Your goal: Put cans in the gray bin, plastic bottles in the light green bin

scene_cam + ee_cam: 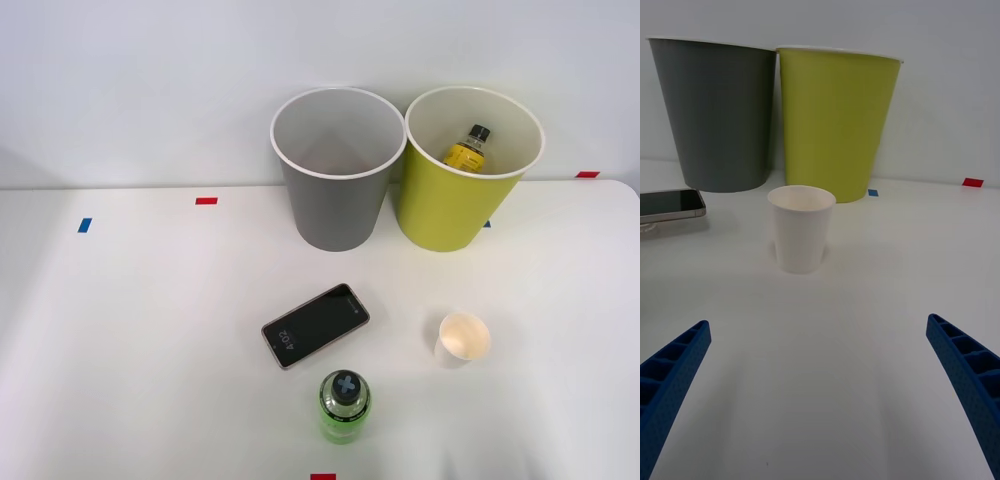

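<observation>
A: In the front view, the gray bin (pixel 336 200) is seen in the upper middle of the frame, with the light green bin (pixel 455 205) touching or just beside it on its right. What is found inside them?

B: A yellow-labelled bottle (pixel 468 150) with a black cap is seen leaning against the inner wall of the light green bin. Nothing is made out in the visible part of the gray bin's pale inside. From the wrist view the two bins (pixel 719 120) (pixel 835 120) are seen from the side, so their contents are hidden.

A: And the green bottle?

B: The green bottle (pixel 345 405) is seen upright at the lower middle of the front view, its dark cap marked with a cross. A smartphone (pixel 315 325) is laid flat just above it, screen lit, and a white paper cup (pixel 462 338) is stood to the right of the phone.

A: How is the right gripper (pixel 820 397) held?

B: Its blue ribbed fingers (pixel 670 382) are spread wide at the lower corners of the wrist view, with nothing held between them. The paper cup (pixel 800 227) is seen ahead of them, apart, on the white table (pixel 865 337), and one end of the phone (pixel 670 204) is seen at the left edge.
</observation>
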